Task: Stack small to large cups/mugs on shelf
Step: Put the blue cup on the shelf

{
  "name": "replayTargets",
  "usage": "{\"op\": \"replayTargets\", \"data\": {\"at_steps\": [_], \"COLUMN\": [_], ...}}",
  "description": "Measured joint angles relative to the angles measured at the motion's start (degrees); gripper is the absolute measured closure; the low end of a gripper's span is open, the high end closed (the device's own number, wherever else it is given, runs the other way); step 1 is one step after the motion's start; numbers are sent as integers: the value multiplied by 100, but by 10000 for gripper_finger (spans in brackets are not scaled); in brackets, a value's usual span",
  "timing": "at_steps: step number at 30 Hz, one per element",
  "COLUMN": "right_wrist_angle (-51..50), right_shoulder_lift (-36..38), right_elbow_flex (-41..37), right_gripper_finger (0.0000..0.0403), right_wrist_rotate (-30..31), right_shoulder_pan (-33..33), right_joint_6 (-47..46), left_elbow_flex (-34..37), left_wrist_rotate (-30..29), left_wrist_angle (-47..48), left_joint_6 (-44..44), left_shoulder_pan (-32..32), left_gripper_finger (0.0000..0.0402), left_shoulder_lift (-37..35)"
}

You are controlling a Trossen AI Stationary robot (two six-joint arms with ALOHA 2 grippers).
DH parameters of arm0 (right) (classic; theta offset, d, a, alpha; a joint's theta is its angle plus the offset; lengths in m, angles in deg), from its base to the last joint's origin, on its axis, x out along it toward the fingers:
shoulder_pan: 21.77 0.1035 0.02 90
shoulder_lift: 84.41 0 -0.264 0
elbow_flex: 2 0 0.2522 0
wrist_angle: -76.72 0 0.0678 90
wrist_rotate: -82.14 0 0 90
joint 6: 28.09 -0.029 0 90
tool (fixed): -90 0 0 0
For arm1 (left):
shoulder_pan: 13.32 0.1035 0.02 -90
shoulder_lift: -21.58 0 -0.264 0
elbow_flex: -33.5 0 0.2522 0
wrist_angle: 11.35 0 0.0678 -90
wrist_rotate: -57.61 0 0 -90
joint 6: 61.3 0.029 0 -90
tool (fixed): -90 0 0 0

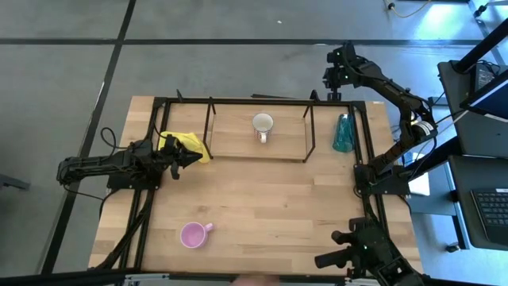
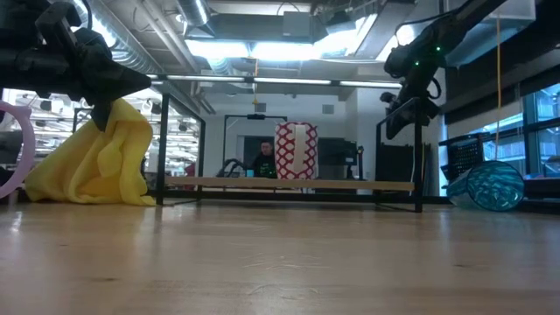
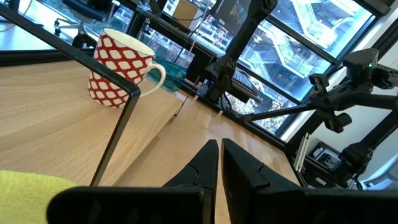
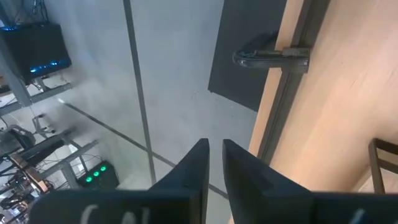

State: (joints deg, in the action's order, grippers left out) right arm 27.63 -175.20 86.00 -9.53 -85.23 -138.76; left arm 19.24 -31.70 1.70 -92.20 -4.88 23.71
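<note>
A white mug with a red pattern (image 1: 263, 125) stands upright on the wooden shelf (image 1: 238, 143) at the table's far middle; it also shows in the low view (image 2: 296, 150) and the left wrist view (image 3: 118, 68). The teal tumbler (image 1: 343, 133) (image 2: 494, 185) lies on its side on the table right of the shelf. The pink mug (image 1: 193, 234) stands near the front left. My left gripper (image 1: 194, 156) is shut and empty, left of the shelf, over the yellow cloth's edge (image 3: 220, 163). My right gripper (image 1: 332, 67) is slightly open and empty, raised beyond the far right corner (image 4: 214, 155).
A yellow cloth (image 1: 186, 145) lies heaped at the shelf's left end, under my left gripper (image 2: 96, 162). Black rods (image 1: 309, 131) frame the shelf and the table. The middle of the tabletop (image 1: 278, 199) is bare wood. A person shows far behind the table (image 2: 265, 157).
</note>
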Motion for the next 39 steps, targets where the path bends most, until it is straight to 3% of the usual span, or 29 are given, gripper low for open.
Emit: {"op": "replayTargets", "data": {"at_steps": [11, 17, 19, 23, 30, 39], "right_wrist_angle": [17, 578, 803, 1198, 2202, 2169], "right_shoulder_lift": [0, -2, -2, -2, -2, -2], "right_elbow_flex": [0, -2, -2, -4, -2, -2], "right_gripper_finger": [355, 355, 355, 355, 355, 355], "right_wrist_rotate": [2, -6, -340, -1837, -2935, -3198], "right_shoulder_pan": [-1, 0, -2, -2, -11, -12], "right_joint_6": [-4, -7, -11, 377, 898, 1214], "left_elbow_flex": [-2, -2, -2, -2, -1, -2], "left_wrist_rotate": [2, 2, 2, 2, 0, 2], "left_wrist_angle": [0, 2, 0, 2, 2, 0], "left_joint_6": [-1, 0, -2, -2, -1, -2], "left_shoulder_pan": [0, -1, -1, -2, 0, -2], "left_gripper_finger": [388, 388, 388, 388, 388, 388], "left_shoulder_lift": [1, 0, 0, 0, 1, 0]}}
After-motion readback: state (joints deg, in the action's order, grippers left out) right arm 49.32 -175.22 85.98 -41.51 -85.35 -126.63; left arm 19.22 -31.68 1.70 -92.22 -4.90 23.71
